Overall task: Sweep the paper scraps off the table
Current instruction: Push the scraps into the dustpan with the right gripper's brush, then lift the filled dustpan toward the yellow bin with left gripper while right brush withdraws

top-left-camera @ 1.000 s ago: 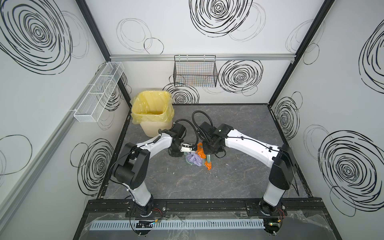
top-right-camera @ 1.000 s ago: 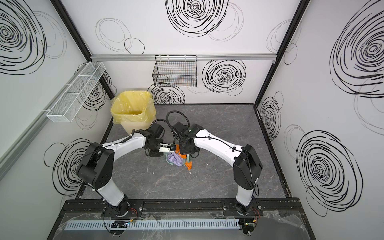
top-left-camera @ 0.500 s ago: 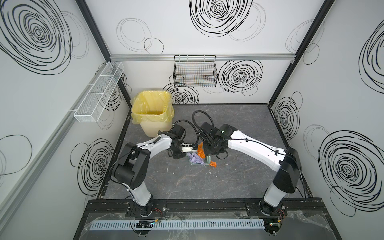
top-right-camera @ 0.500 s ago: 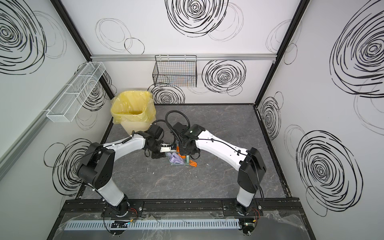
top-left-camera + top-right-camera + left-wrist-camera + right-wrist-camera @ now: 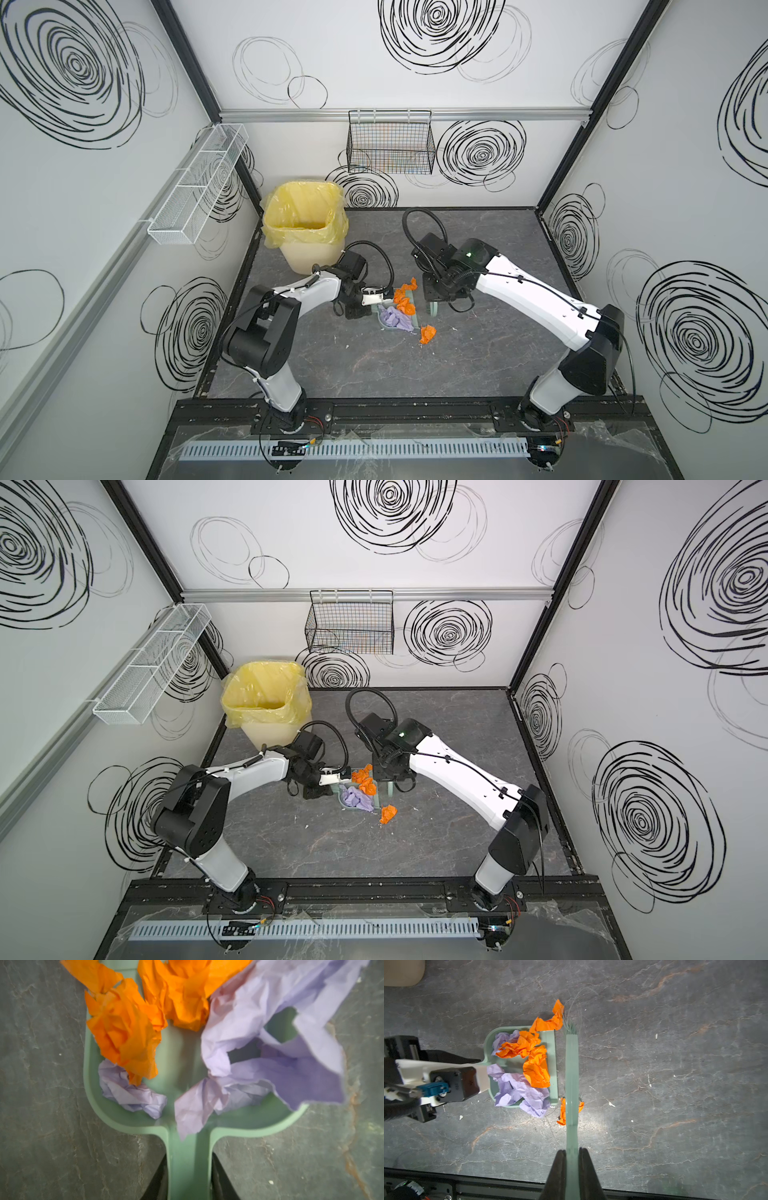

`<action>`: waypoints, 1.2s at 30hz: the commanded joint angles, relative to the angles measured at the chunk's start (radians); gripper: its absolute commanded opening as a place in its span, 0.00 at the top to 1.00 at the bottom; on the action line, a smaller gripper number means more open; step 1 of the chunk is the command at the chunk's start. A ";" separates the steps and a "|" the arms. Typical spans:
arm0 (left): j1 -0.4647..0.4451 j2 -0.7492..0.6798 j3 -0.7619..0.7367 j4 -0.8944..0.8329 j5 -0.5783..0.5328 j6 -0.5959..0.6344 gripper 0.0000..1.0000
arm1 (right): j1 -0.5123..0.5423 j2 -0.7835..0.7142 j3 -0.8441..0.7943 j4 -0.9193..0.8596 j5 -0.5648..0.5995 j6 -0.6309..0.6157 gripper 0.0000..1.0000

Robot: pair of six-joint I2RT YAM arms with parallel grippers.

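- Left claw (image 5: 190, 1184) is pinching the handle of the pale green plastic dustpan (image 5: 89, 1088); right claw (image 5: 572, 1159) is pressed onto the pale green long-handled brush (image 5: 572, 1076).
- Hold the pan's lip flat on the dark grey veined table (image 5: 675, 1064).
- Most crumpled orange and lilac paper scraps (image 5: 536, 1072) lie inside the pan.
- Draw the stray orange scrap (image 5: 427, 333), at four o'clock of the pan in a top view, inward with soft strokes; hard ones would likely scatter it.
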 commanded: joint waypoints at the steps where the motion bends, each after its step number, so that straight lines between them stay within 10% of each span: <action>1: 0.021 -0.032 -0.009 -0.025 0.050 -0.024 1.00 | -0.046 -0.072 -0.022 -0.052 0.050 -0.011 1.00; 22: 0.038 -0.243 0.144 -0.203 0.102 -0.035 1.00 | -0.203 -0.206 -0.193 -0.013 0.031 -0.077 1.00; 36: 0.183 -0.228 0.541 -0.527 0.100 0.103 1.00 | -0.219 -0.243 -0.280 0.047 0.003 -0.094 1.00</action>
